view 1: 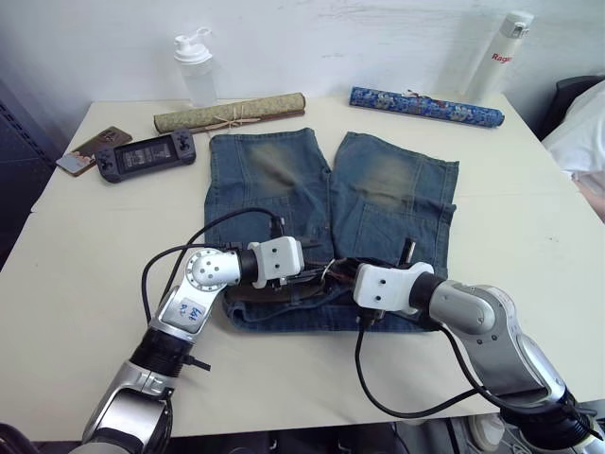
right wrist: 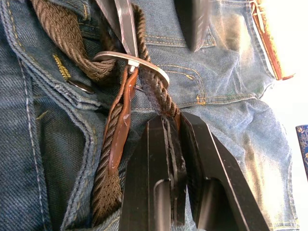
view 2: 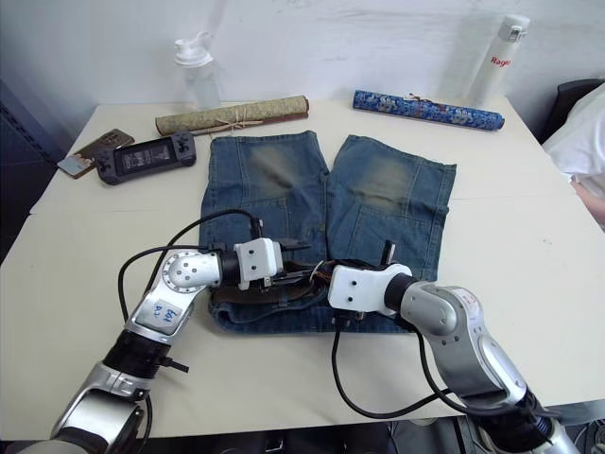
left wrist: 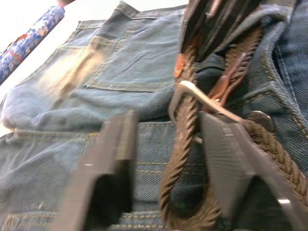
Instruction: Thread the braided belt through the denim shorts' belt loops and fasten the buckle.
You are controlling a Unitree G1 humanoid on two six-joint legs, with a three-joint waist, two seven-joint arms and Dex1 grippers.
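The denim shorts point(view 1: 284, 180) lie flat on the table with the waistband nearest me. The braided belt point(right wrist: 62, 33) runs along that waistband, and its strap passes through the silver buckle point(right wrist: 132, 60) at the front centre, by the tan leather piece point(right wrist: 122, 115). My right gripper point(right wrist: 174, 120) is shut on the braided strap just past the buckle. Facing it, my left gripper point(left wrist: 168, 120) is open, with a loop of the belt point(left wrist: 180, 159) lying between its fingers and one finger point(left wrist: 226, 154) against the buckle point(left wrist: 202, 98). The belt loops cannot be made out.
Beyond the shorts lie a blue patterned roll point(view 1: 425, 105) and a tan roll point(view 1: 230, 113). A shaker bottle point(view 1: 196, 71) and a white flask point(view 1: 499, 57) stand at the back. A game console point(view 1: 145, 154) and phone point(view 1: 92, 149) lie far left. A person's white sleeve point(view 1: 581, 132) is at the right edge.
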